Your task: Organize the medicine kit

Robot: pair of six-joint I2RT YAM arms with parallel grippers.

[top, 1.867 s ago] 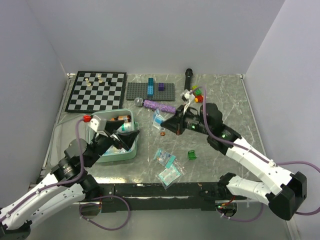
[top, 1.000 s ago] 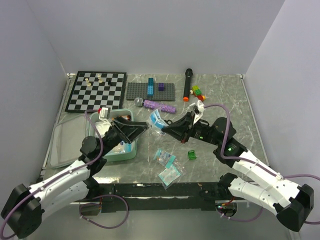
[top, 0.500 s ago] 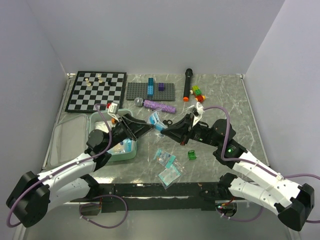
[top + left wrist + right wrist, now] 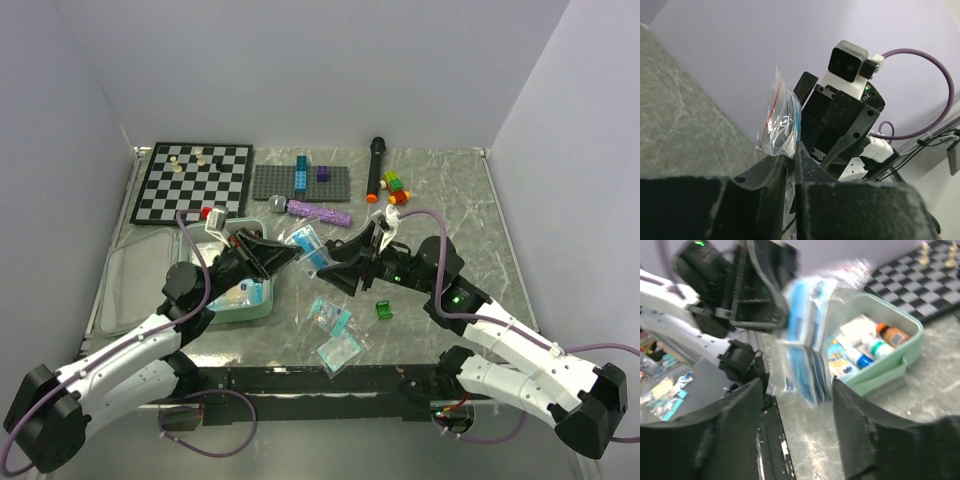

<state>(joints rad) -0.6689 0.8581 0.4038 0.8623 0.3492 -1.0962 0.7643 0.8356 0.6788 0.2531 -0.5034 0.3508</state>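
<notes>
We pinch the clear pouch (image 4: 305, 242) in the closed left gripper (image 4: 288, 254) at mid-frame of the top view, the right gripper (image 4: 326, 264) spread apart beside it, and the open medicine kit (image 4: 240, 311) lies just lower left, nearest our left arm.

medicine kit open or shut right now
Open: the medicine kit has its lid half lying flat beside the tray, and bottles show uncovered inside.
</notes>
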